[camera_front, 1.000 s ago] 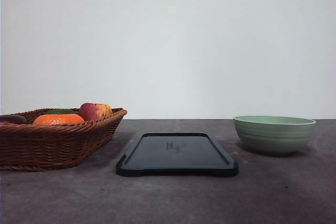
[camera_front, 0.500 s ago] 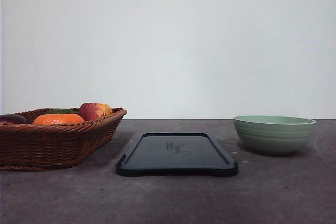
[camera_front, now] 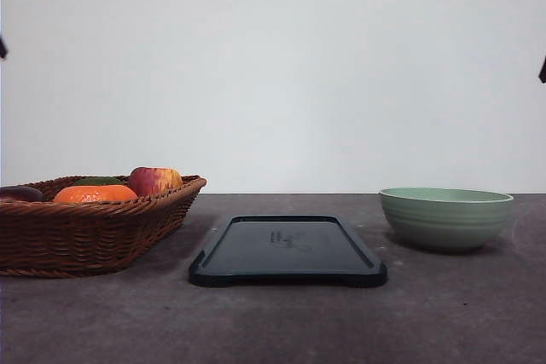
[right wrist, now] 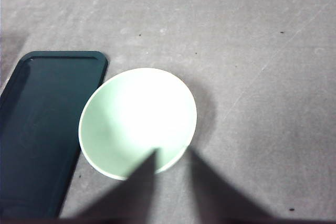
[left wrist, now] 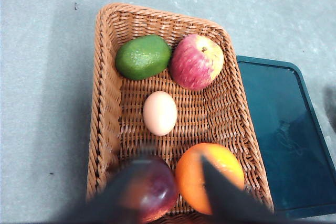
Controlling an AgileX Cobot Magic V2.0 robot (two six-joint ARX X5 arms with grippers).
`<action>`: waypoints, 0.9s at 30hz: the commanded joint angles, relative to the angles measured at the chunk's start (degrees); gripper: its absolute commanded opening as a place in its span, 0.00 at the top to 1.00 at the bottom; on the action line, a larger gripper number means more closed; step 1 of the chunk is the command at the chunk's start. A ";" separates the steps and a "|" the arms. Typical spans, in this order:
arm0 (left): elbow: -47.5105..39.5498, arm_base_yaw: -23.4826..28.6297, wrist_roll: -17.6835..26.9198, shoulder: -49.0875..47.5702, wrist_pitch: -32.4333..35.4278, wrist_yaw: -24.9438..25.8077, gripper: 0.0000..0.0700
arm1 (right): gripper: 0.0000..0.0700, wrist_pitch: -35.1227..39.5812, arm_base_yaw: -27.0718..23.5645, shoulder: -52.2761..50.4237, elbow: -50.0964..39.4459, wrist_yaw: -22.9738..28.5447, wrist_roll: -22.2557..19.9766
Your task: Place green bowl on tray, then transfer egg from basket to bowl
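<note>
The green bowl (camera_front: 445,217) stands empty on the table, right of the tray (camera_front: 287,249), which has nothing on it. At the left, the basket (camera_front: 85,228) holds fruit. From above, the egg (left wrist: 160,113) lies in the middle of the basket (left wrist: 105,108). My left gripper (left wrist: 173,163) hangs open above the basket's near end, over a dark red fruit and an orange. Above the near rim of the bowl (right wrist: 137,121) my right gripper (right wrist: 172,153) is open and holds nothing, with the tray (right wrist: 42,129) beside the bowl.
Around the egg in the basket lie a green avocado (left wrist: 143,56), a red-yellow apple (left wrist: 197,61), an orange (left wrist: 209,176) and a dark red fruit (left wrist: 152,190). Grey tabletop runs in front of the tray. A white wall stands behind.
Small dark parts of the arms have come into the front view at its upper left and upper right edges. Bowl, tray and basket have not moved.
</note>
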 commanded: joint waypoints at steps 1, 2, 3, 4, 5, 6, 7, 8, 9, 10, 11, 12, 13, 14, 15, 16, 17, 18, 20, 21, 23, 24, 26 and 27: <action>1.18 -0.07 1.02 0.28 0.56 0.35 0.43 | 0.50 0.01 -0.02 0.28 1.06 -0.23 -0.57; 1.18 -0.07 1.02 0.28 0.58 0.35 0.44 | 0.49 -0.48 -0.02 0.28 1.18 -0.21 -0.55; 1.18 -0.07 1.02 0.28 0.59 0.35 0.44 | 0.49 -1.20 -0.02 0.29 1.40 -0.16 -0.51; 1.18 -0.07 1.02 0.28 0.59 0.35 0.44 | 0.49 -1.84 -0.02 0.33 1.68 -0.08 -0.36; 1.18 -0.07 1.02 0.28 0.59 0.35 0.44 | 0.49 -2.48 -0.02 0.37 2.00 -0.02 -0.17; 1.18 -0.07 1.00 0.28 0.59 0.35 0.44 | 0.49 -3.12 -0.02 0.41 2.37 0.01 0.06; 1.18 -0.07 1.02 0.28 0.59 0.35 0.44 | 0.49 -3.89 -0.02 0.62 2.92 0.01 0.39; 1.18 -0.07 1.02 0.28 0.61 0.35 0.44 | 0.49 -5.03 -0.05 0.96 3.68 0.01 0.96; 1.18 -0.07 1.02 0.28 0.64 0.35 0.44 | 0.49 -6.54 -0.09 1.45 4.68 0.03 1.73; 1.18 -0.07 1.04 0.28 0.66 0.32 0.44 | 0.49 -8.33 -0.13 2.31 5.96 0.04 1.96; 1.18 -0.07 1.05 0.29 0.68 0.31 0.44 | 0.49 -10.28 -0.17 3.30 7.39 0.12 2.06; 1.18 -0.07 1.05 0.31 0.68 0.31 0.44 | 0.49 -12.38 -0.20 4.41 8.96 0.26 2.03; 1.18 -0.07 1.05 0.31 0.66 0.31 0.44 | 0.49 -14.33 -0.20 5.83 10.68 0.24 1.95; 1.18 -0.07 1.05 0.30 0.66 0.31 0.44 | 0.49 -16.13 -0.20 7.21 12.32 0.23 1.84; 1.18 -0.07 1.05 0.28 0.66 0.31 0.44 | 0.49 -17.80 -0.20 8.54 13.88 0.23 1.71; 1.18 -0.07 1.05 0.30 0.66 0.31 0.44 | 0.49 -19.26 -0.18 10.04 15.50 0.21 1.48; 1.18 -0.07 1.05 0.31 0.66 0.31 0.44 | 0.49 -20.75 -0.17 11.64 17.17 0.20 1.25; 1.18 -0.07 1.05 0.31 0.66 0.31 0.44 | 0.49 -22.27 -0.17 13.31 18.89 0.18 1.00; 1.18 -0.07 1.04 0.31 0.66 0.31 0.44 | 0.49 -24.79 -0.17 16.68 22.07 0.19 0.33; 1.18 -0.07 1.02 0.31 0.68 0.31 0.44 | 0.49 -26.01 -0.17 18.46 23.69 0.20 -0.20; 1.18 -0.07 1.02 0.31 0.68 0.32 0.44 | 0.49 -27.70 -0.16 21.87 26.38 0.19 -0.77; 1.18 -0.07 1.02 0.31 0.68 0.31 0.44 | 0.49 -28.39 -0.13 23.69 27.75 0.16 -0.93; 1.18 -0.07 1.02 0.31 0.68 0.31 0.44 | 0.49 -29.19 -0.11 27.17 30.06 -0.02 -1.69; 1.18 -0.07 1.00 0.31 0.68 0.31 0.44 | 0.49 -29.40 -0.07 29.04 31.19 -0.02 -1.96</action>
